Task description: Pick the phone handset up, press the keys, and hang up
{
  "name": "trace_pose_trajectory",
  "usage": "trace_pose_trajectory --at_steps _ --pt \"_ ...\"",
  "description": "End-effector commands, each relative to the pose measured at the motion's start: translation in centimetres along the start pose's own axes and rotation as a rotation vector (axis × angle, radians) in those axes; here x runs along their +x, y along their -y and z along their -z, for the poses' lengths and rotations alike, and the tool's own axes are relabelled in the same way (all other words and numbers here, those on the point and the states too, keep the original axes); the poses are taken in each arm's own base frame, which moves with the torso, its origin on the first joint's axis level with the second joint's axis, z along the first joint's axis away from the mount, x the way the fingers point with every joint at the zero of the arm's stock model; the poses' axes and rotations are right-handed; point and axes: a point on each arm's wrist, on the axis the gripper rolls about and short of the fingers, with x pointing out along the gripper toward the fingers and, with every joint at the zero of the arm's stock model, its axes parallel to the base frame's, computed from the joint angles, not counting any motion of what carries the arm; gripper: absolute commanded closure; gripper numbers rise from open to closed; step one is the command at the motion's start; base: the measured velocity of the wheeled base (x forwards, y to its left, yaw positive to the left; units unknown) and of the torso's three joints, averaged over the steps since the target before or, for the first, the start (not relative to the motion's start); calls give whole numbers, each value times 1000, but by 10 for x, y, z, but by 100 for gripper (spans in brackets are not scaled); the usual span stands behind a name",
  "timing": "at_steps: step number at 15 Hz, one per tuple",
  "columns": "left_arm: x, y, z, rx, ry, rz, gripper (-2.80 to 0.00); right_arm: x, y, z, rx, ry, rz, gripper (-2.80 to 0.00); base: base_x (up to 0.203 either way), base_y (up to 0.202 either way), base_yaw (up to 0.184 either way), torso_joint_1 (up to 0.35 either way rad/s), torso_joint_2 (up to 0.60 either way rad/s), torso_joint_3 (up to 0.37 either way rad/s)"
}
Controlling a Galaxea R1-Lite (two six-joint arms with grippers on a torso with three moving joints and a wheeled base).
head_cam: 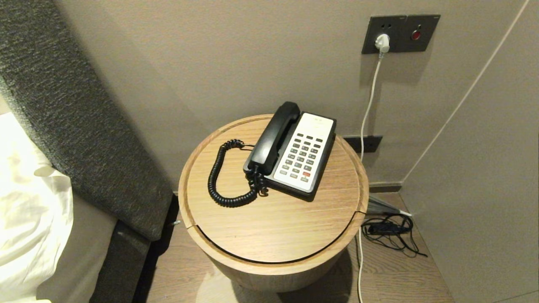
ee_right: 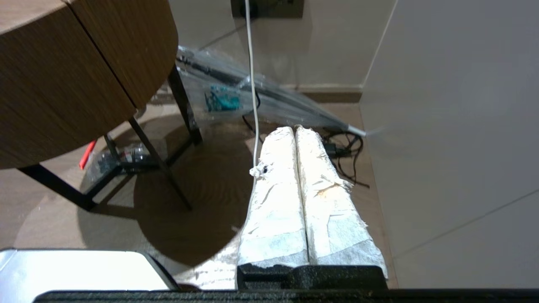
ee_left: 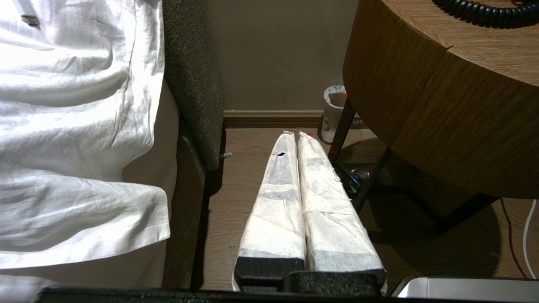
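Note:
A black phone base with a white keypad panel [head_cam: 304,153] sits on the round wooden side table [head_cam: 273,227], towards its back. The black handset [head_cam: 273,136] rests in its cradle along the phone's left side. Its coiled black cord [head_cam: 223,176] loops on the tabletop to the left, and part of it also shows in the left wrist view [ee_left: 484,10]. Neither arm shows in the head view. My left gripper [ee_left: 296,135] is shut and empty, low beside the table above the floor. My right gripper [ee_right: 294,129] is shut and empty, low at the table's right side.
A bed with white sheets [head_cam: 25,210] and a grey headboard [head_cam: 76,113] stands left of the table. A wall socket with a white plug [head_cam: 382,42] and a trailing cable is at the back right. Black cables [head_cam: 391,233] lie on the floor. A paper cup [ee_left: 332,113] stands under the table.

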Motion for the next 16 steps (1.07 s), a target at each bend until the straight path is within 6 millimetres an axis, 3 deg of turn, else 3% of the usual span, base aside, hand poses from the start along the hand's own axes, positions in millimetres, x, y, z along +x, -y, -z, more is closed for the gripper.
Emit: trace_pose_trajectory --at_steps 1,16 --pt "0 0 1 0 -4 1 0 -3 0 1 1 41 2 0 0 0 0 0 0 0" --pt "0 0 0 0 -3 1 0 -3 0 1 3 44 1 0 0 0 0 0 0 0"
